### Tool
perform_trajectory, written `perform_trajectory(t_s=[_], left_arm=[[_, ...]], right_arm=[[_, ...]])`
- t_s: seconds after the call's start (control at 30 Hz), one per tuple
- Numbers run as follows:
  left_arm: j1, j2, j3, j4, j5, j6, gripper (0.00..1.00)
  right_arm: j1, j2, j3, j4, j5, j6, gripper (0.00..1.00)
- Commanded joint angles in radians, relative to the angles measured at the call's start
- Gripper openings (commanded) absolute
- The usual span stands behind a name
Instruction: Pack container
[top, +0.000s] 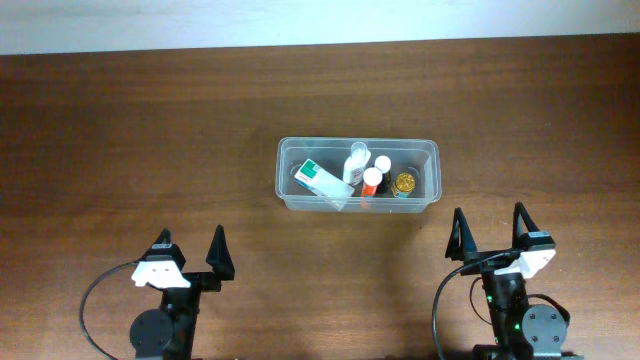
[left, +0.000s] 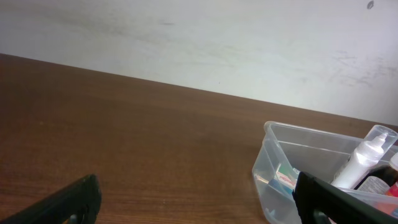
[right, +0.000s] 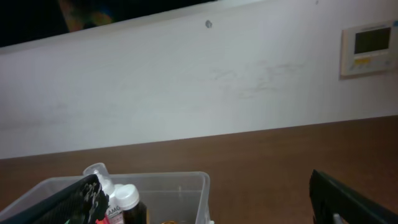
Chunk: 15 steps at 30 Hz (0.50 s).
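The clear plastic container (top: 285, 182) stands mid-table, holding a white-and-green box (top: 322, 181), a white pump bottle (top: 356, 163), an orange white-capped bottle (top: 372, 184), a dark white-capped bottle (top: 384, 165) and a gold-lidded jar (top: 405, 183). My left gripper (top: 190, 252) rests near the front edge, left of the container, open and empty. My right gripper (top: 491, 232) sits front right of it, open and empty as well. The left wrist view shows the container (left: 267, 174) at the right with the pump bottle (left: 364, 158). The right wrist view shows the container's corner (right: 200, 186).
Brown wooden table (top: 150, 130) all round the container. A white wall (right: 186, 81) runs behind the table's far edge, with a thermostat panel (right: 369, 48) at its right. Both arm bases sit at the near edge.
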Motion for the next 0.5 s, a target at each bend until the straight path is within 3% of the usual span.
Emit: perform_trajectory(t_s=[0.0,0.47], left_arm=[[0.005,-0.008,-0.004,-0.002,0.011,0.016,0.99],[0.005,-0.008,-0.004,-0.002,0.011,0.016,0.99]], right_arm=[[0.009,-0.011,-0.039,-0.006,0.027,0.008,0.98],[0.016,-0.011,-0.039,-0.151,0.024,0.008,0.99]])
